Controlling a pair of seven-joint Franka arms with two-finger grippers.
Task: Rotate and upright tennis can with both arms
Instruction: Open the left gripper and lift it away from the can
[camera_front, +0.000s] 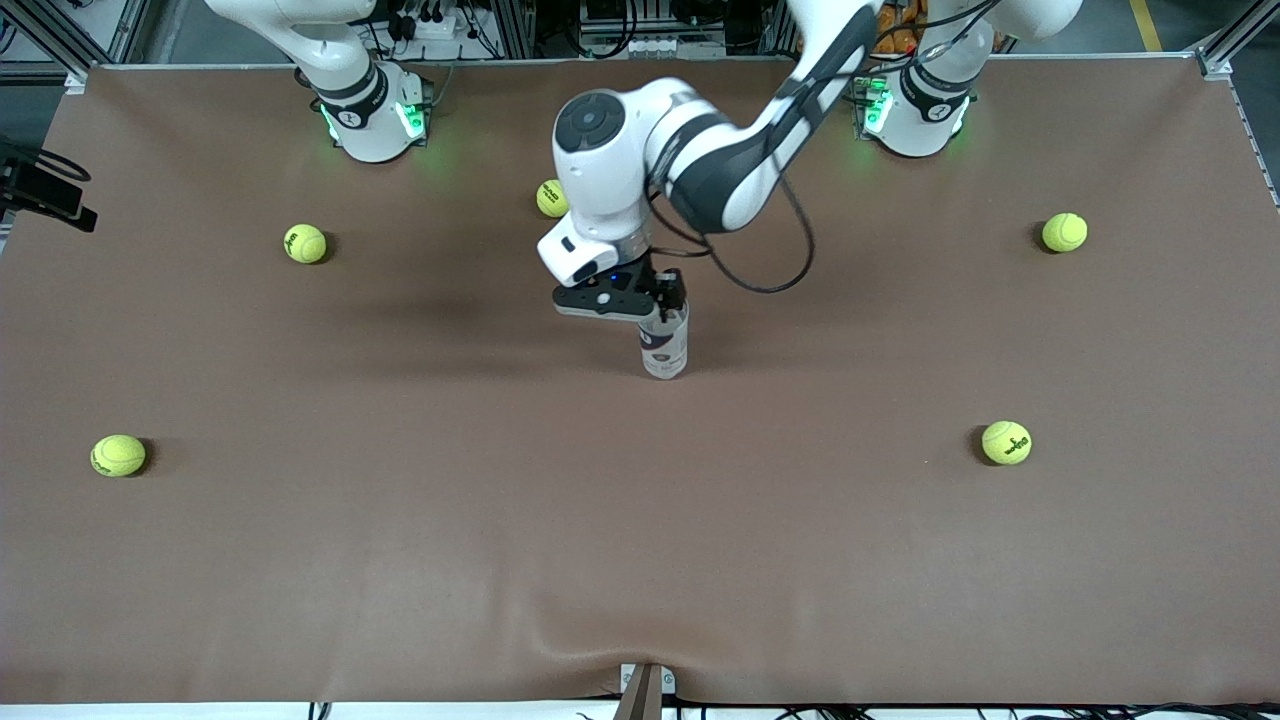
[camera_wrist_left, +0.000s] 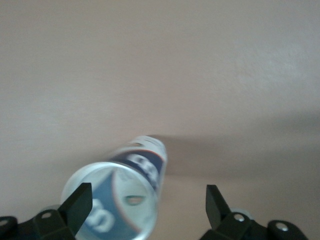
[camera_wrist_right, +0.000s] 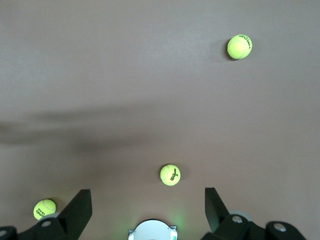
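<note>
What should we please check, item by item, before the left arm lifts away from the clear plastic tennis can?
1. Clear plastic tennis can with navy and white label standing upright on the brown table: ok.
2. Left gripper jaws open: ok.
3. Can free of both fingers: cannot tell; one finger sits close beside its rim.
4. Right gripper open, waiting high: ok.
5. Yellow-green tennis balls well apart from the can: ok.

Tennis can (camera_front: 664, 347) upright mid-table among tennis balls (camera_front: 305, 243)
</note>
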